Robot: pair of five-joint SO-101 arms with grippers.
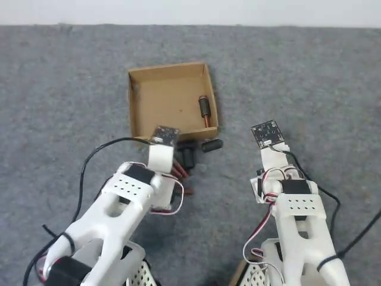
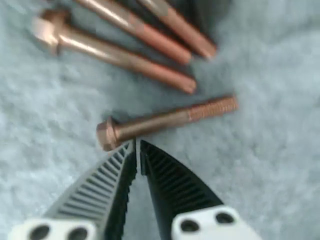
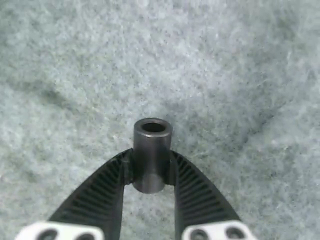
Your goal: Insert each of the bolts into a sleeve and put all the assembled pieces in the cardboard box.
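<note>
Picking up a bolt [image 2: 165, 120]
Right gripper [image 3: 151, 161] pinches sleeve [image 3: 152, 147]; left gripper [image 2: 138, 146], pressed together at cardboard box's [image 1: 136, 102] 6 o'clock, must spread first

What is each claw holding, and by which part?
The right claw clamps a dark cylindrical metal sleeve by its side wall, open end pointing outward. The left claw holds nothing; its shut tips sit beside the head of a copper-coloured bolt.

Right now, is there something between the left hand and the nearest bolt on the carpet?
Nothing visible. The left hand, shut and empty, has its tips right at the head end of the nearest bolt, with only bare carpet there. The other bolts lie beyond it, not in between.
</note>
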